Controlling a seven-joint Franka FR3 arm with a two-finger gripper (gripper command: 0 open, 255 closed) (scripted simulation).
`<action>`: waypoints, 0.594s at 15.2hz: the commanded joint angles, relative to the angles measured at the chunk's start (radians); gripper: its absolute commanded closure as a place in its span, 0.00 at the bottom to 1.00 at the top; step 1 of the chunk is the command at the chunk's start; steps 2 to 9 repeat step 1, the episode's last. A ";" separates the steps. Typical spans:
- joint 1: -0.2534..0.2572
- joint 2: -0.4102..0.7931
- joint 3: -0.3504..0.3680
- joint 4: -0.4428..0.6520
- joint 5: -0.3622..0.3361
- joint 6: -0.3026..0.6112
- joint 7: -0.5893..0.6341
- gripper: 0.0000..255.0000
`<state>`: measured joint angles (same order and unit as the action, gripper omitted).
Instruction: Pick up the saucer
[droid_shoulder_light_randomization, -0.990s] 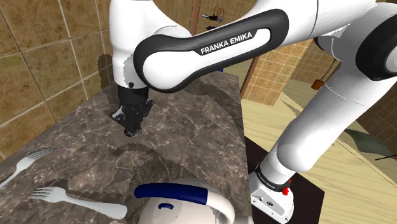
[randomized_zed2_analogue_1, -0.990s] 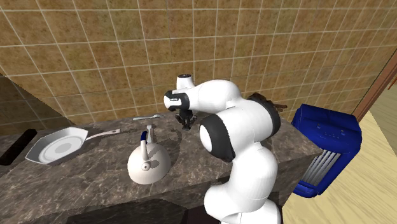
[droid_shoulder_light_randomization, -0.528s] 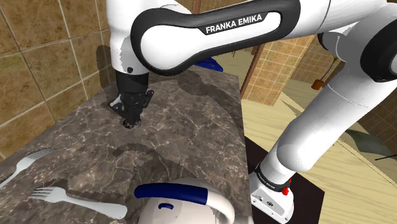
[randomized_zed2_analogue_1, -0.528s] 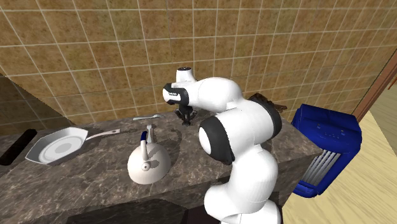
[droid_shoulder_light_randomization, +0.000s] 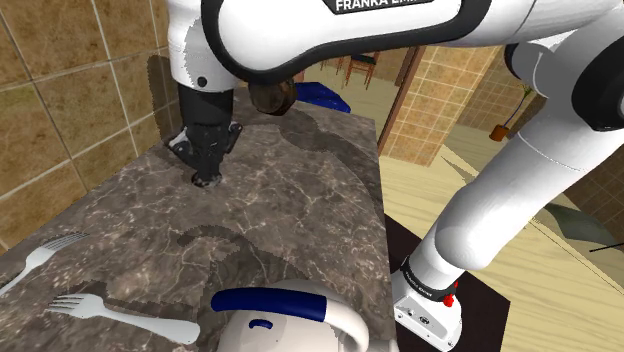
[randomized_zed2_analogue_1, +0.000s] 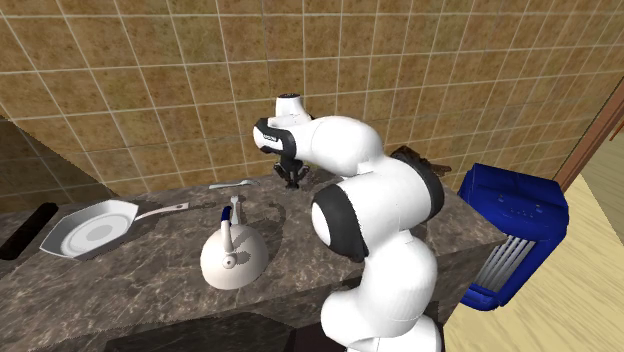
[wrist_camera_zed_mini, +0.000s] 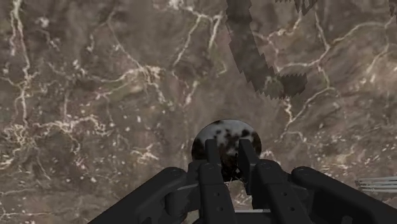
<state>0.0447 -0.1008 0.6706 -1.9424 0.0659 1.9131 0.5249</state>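
The saucer (wrist_camera_zed_mini: 227, 130) is a small round dish, dark and glossy with pale speckles. It sits at the tips of my two black fingers, and my gripper (wrist_camera_zed_mini: 227, 151) is shut on it, clasping it on both sides. In the shoulder view my gripper (droid_shoulder_light_randomization: 205, 180) hangs a little above the brown marble counter (droid_shoulder_light_randomization: 300, 200), near the tiled wall. In the second exterior view my gripper (randomized_zed2_analogue_1: 292, 183) is above the counter's back edge, with the saucer too small to make out.
A white kettle (droid_shoulder_light_randomization: 285, 320) with a blue handle stands at the counter's near end, with two white forks (droid_shoulder_light_randomization: 120, 315) beside it. A white pan (randomized_zed2_analogue_1: 90, 230) lies further along. A brown round thing (droid_shoulder_light_randomization: 272, 97) and a blue crate (randomized_zed2_analogue_1: 515, 215) are at the far end.
My gripper has risen off the counter and drifted toward the tiled wall, still shut. The arm's raised link now uncovers the brown round thing at the far end.
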 joint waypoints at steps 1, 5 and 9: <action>0.000 0.000 0.000 0.010 0.000 -0.010 0.000 1.00; 0.000 0.000 0.000 0.010 0.000 -0.010 0.000 1.00; 0.000 0.000 0.000 0.010 0.000 -0.010 0.000 1.00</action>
